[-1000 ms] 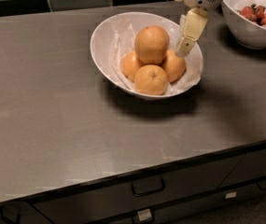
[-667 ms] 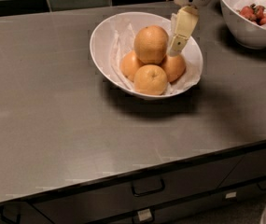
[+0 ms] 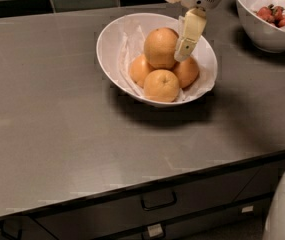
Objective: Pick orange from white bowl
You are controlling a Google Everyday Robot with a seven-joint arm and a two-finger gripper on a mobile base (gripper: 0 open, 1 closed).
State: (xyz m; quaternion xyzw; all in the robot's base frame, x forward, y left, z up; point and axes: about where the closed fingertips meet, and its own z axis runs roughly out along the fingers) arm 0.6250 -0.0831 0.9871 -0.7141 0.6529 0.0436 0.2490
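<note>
Shifted left: tool (image 3: pixel 186 43) now against the orange (image 3: pixel 160 47), atop white bowl (image 3: pixel 103 43) on bench (image 3: pixel 57 114); gripper fully open.

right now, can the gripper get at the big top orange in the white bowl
Likely yes. The gripper hangs over the white bowl, right beside the orange, on its right side. That orange sits on top of three smaller oranges with nothing covering it, so the way looks free.
</note>
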